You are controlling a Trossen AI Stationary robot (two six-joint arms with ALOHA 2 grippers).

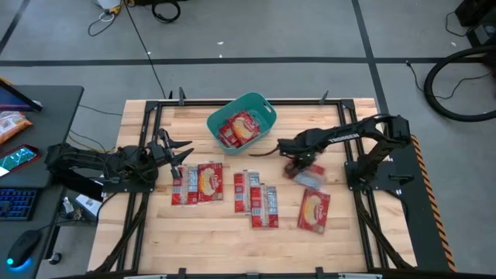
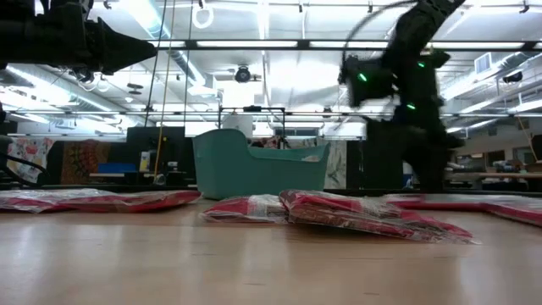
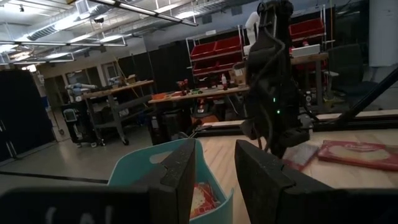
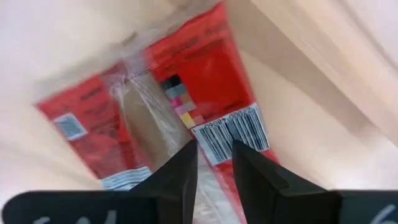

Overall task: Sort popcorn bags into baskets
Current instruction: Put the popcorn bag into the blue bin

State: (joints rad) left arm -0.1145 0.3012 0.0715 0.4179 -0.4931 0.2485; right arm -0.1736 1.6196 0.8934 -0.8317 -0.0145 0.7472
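The teal basket (image 1: 241, 120) stands at the table's far middle with red popcorn bags (image 1: 239, 129) inside. More red bags lie flat on the wood: two side by side (image 1: 198, 184), a pair (image 1: 256, 198) and a single one (image 1: 315, 211). My right gripper (image 1: 298, 164) points down, open by a narrow gap (image 4: 214, 165), just over a red bag (image 4: 211, 93) whose barcode side is up. I see the bag's barcode between its fingers. My left gripper (image 1: 182, 151) waits at the table's left, held level and open (image 3: 214, 171), facing the basket (image 3: 155, 168).
A desk with a keyboard, a mouse and an orange snack packet (image 1: 12, 124) stands left of the table. Black frame rails (image 1: 147, 139) run along the table's edges. In the low view the bags (image 2: 364, 216) lie in front of the basket (image 2: 258, 169).
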